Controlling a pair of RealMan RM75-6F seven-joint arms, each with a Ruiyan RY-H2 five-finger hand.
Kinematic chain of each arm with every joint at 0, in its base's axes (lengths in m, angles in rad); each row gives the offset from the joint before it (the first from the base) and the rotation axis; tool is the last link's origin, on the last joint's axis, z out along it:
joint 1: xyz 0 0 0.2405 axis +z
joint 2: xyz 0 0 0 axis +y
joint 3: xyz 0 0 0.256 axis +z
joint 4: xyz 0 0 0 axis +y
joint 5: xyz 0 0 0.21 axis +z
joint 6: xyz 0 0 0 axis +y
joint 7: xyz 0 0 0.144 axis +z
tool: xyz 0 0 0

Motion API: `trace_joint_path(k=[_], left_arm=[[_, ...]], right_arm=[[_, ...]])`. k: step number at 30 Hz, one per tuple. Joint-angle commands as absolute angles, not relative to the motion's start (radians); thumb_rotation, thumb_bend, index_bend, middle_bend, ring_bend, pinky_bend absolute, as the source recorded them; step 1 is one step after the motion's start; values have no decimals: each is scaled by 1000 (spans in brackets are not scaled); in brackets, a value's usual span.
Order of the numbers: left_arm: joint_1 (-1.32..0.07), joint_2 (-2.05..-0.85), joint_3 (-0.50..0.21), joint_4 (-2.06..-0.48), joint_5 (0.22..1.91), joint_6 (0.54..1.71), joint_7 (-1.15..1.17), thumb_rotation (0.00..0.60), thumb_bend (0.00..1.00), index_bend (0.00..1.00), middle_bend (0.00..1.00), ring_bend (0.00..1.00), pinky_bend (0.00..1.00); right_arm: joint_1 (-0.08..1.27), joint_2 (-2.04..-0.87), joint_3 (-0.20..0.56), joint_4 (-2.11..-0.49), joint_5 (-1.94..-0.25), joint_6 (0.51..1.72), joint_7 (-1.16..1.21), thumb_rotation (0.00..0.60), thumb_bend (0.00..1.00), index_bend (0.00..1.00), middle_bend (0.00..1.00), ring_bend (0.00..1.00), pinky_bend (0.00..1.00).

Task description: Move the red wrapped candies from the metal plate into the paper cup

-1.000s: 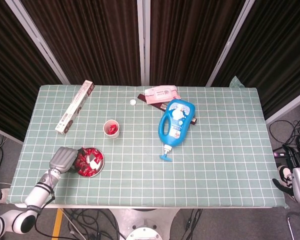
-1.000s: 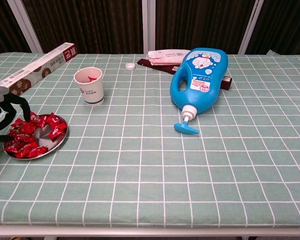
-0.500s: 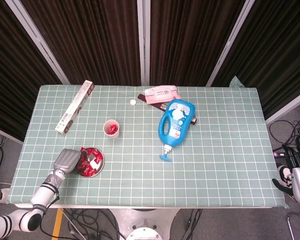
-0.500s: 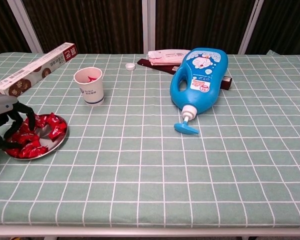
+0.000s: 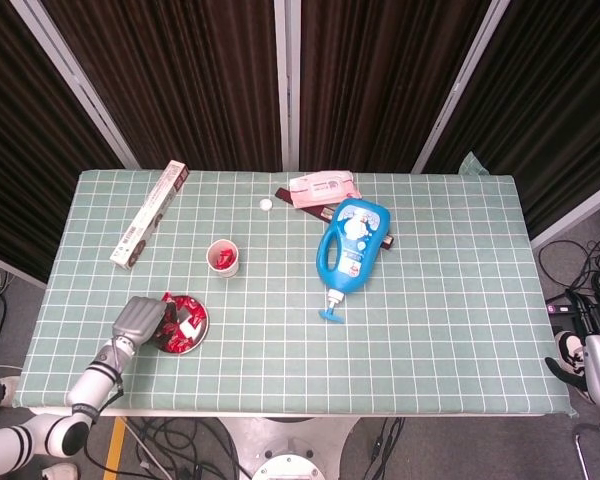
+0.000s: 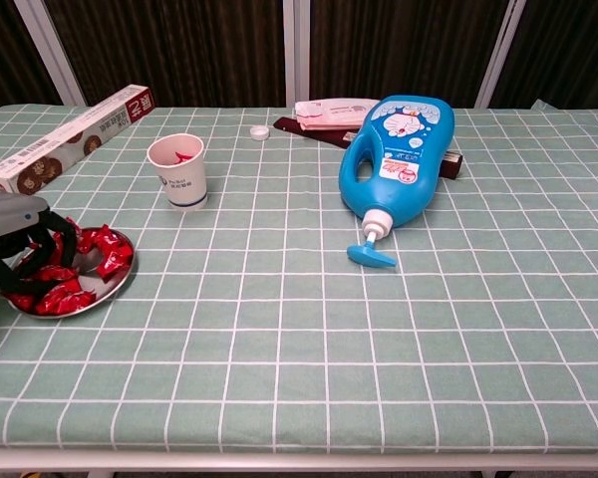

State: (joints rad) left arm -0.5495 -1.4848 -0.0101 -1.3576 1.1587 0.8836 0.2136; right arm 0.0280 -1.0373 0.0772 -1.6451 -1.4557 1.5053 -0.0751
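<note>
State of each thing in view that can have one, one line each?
left hand: fingers curled down over the candies in the plate; grasp unclear
metal plate: on the table, holding red candies
paper cup: upright, a red candy inside
blue bottle: lying on its side
right hand: in view at the right edge, beside the table

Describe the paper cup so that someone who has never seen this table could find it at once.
Start at the big blue detergent bottle lying on the green checked tablecloth, then look left across the cloth. The white paper cup stands upright and alone to the right of the long cardboard box and the round metal plate of red candies. It is the only open container standing upright, and red shows inside it.
</note>
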Motion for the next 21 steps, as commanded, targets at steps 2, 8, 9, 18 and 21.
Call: trace_joint_path(k=[2,8,9,18,21], left_arm=[[-549,-1493,-13,-1341,1170,882,195,600,402,604,813,920,1000],[-538,-1500,-18,-1321,1212,911,154,600,465,663,833,927,1000],[-536,-1496,-20,-1323,1218,917,148,600,472,670,836,928,1000],[-546,-1392,-84,-1447,1282,1001,99,600,474,675,839,928,1000],[-585,-1378,-130,-1455,1283,986,83,600,472,674,839,928,1000]], right_arm=[[28,-1037,77,-1646,-1455,1505,-75,600,53,0,115,47,322],[31,-1037,77,-1647,-1455,1500,-77,600,52,0,115,47,322],[31,-1037,77,-1647,-1455,1500,-77,600,52,0,115,47,322],[26,-1037,76,-1640,-1457,1508,-69,600,52,0,115,47,322],[24,-1038,75,-1637,-1457,1509,-64,600,52,0,115,47,322]])
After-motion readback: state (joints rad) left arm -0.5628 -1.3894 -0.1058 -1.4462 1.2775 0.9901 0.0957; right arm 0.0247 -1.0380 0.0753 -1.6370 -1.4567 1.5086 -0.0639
